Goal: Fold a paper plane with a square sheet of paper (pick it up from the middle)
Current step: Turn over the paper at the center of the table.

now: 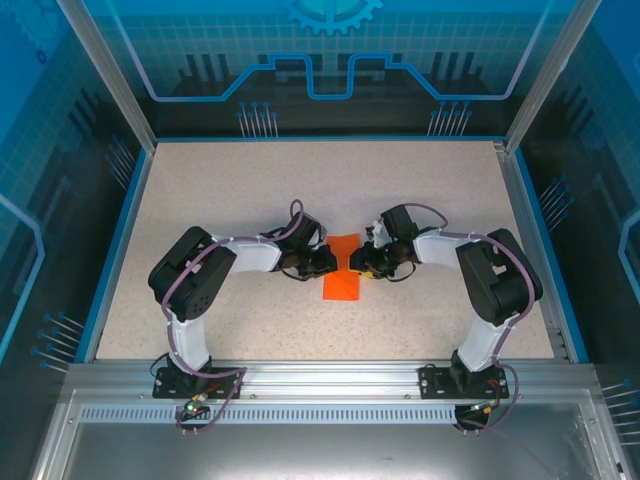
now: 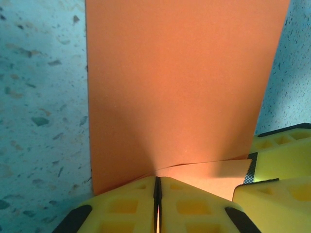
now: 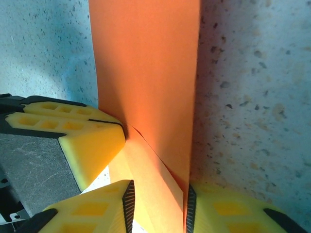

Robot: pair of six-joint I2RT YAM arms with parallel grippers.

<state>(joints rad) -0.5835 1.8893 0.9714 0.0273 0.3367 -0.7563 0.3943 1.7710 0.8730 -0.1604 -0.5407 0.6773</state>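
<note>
— Paper first: where is the orange sheet point(image 1: 340, 285)?

— On the desk point(image 1: 220, 190), lying as a fairly wide rectangle, with both arms reaching in to it from opposite sides. Its far end looks flat on the surface in the overhead view (hard to be sure at that size).

— And the left tool point(image 2: 157, 182)?

— At the sheet's left edge, fingers pressed together with only a hairline between them. The creases in the paper run straight into that seam, so I read it as clamped on the sheet's edge.

— Why hold it there?

— My guess is that it's an anchor. Thin paper slides and springs open, and one pinched side keeps the sheet from skating while the other side is worked.

— The right tool point(image 3: 158, 194)?

— At the sheet's opposite edge, facing the left one. Its pads stand apart, one on each side of a paler folded flap that passes between them. Whether either pad touches that flap I cannot tell.

— So what is the step?

— Probably taking hold of that flap to turn another fold. The sheet has no pointed nose yet, so the task seems early to midway. If the right side pulls before it has a proper bite, the flap could slip or the crease go crooked.
</note>
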